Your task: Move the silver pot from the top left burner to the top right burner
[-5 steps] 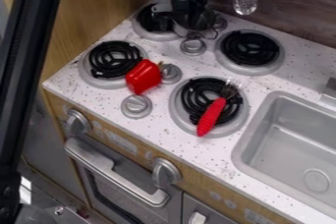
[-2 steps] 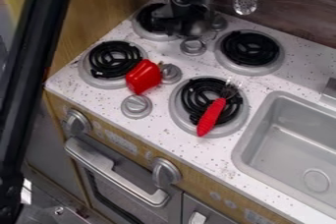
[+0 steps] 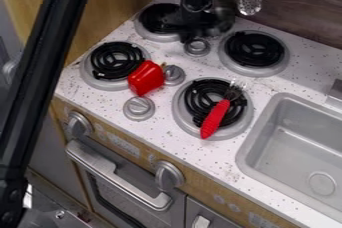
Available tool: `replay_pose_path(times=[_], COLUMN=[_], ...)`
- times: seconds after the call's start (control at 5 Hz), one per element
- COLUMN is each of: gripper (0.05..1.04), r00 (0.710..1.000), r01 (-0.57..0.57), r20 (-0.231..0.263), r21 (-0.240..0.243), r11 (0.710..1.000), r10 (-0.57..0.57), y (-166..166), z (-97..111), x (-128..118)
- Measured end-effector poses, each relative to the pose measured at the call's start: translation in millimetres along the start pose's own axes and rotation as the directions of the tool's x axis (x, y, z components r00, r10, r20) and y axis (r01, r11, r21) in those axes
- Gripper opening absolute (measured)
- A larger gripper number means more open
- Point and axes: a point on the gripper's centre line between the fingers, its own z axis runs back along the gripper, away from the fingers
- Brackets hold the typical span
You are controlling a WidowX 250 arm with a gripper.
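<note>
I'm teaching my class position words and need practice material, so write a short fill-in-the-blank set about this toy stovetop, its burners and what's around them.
The white speckled stovetop has ____ black coil burners.
The black robot gripper partly covers the top ____ burner in this view.
The red-handled utensil with a wire head lies across the bottom ____ burner.
The glossy toy bell pepper at the edge of the bottom left burner is coloured ____.

Missing words: four; left; right; red.
</note>
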Motion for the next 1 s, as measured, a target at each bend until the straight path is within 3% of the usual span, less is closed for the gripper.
replay_pose_path(times=[0.2,0.4,0.6,0.8,1.0], gripper=[0.218,0.455,0.759,0.986,0.995], r00=[1.000,1.000,0.999,0.999,0.998], r01=[0.008,0.013,-0.020,-0.010,-0.039], r20=[-0.009,0.018,0.033,0.050,0.047], r21=[-0.019,-0.006,0.005,-0.007,-0.039], r11=[1.000,1.000,1.000,1.000,0.998], r10=[-0.008,-0.013,0.019,0.011,0.040], y=[-17,-13,-7,-5,-10], z=[-1,-1,4,13,17], x=[0,-2,-5,-7,-4])
